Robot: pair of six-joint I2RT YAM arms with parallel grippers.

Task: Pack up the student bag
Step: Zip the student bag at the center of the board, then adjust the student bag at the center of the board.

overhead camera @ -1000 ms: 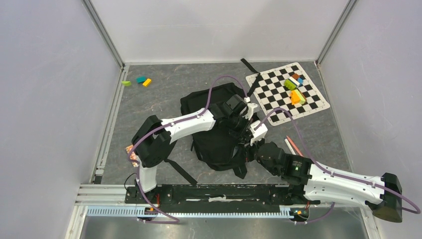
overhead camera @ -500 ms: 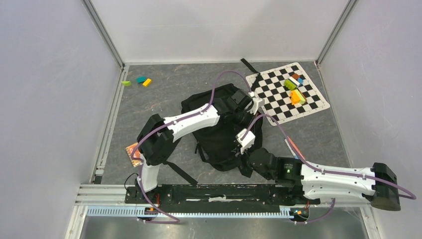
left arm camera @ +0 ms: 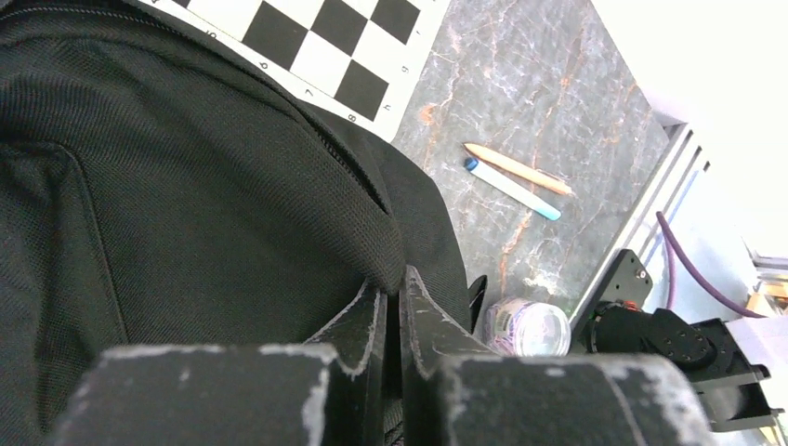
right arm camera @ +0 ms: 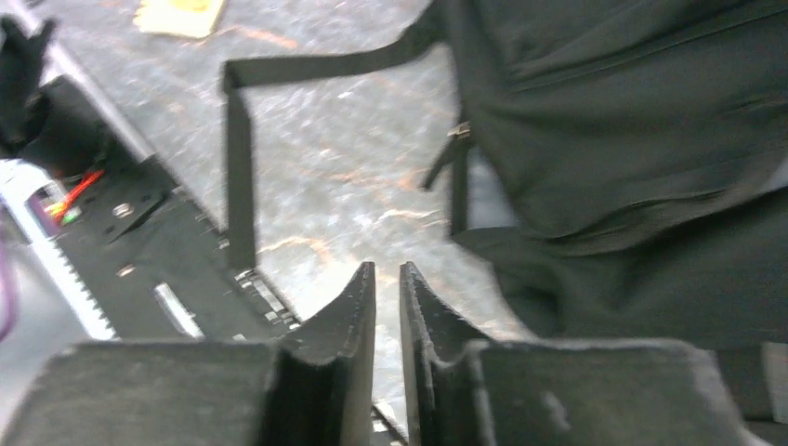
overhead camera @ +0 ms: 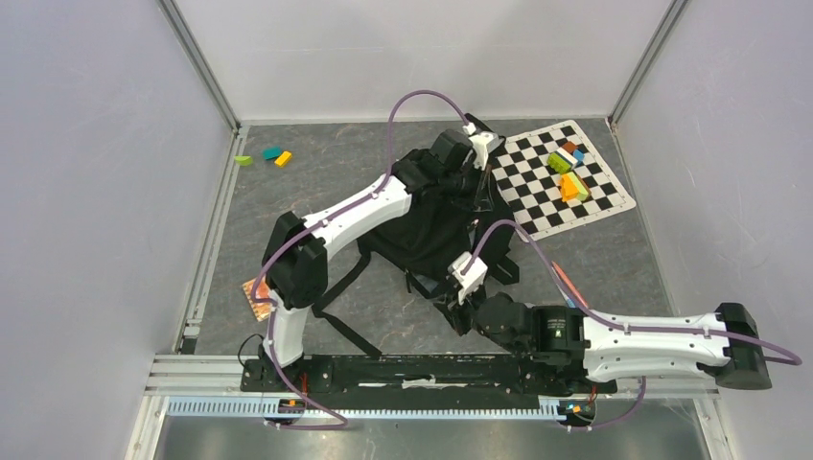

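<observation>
From above, the bag (overhead camera: 427,230) lies in the middle of the table (overhead camera: 316,182), its straps trailing toward the arms. The left gripper (overhead camera: 475,182) is at its far edge, just beside the mat (overhead camera: 556,182) with the blocks (overhead camera: 568,172). The right gripper (overhead camera: 452,295) sits at the bag's near edge. More blocks (overhead camera: 268,155) lie far left, and a card (overhead camera: 257,297) lies by the left arm's base.

At the left wrist, the left gripper (left arm camera: 392,283) is clamped on a fold of the bag (left arm camera: 186,186) (the cloth runs right into the fingertips). Past the bag lie a corner of the mat (left arm camera: 316,37), a pencil (left arm camera: 518,169), a pen (left arm camera: 513,189) and a clear tub (left arm camera: 528,327).

At the right wrist, the right gripper (right arm camera: 386,274) holds nothing. Only a thin slit parts its fingers, and I cannot tell whether it is fully closed. It hangs over bare table just beside the bag (right arm camera: 632,139), with a strap (right arm camera: 240,177) to one side.
</observation>
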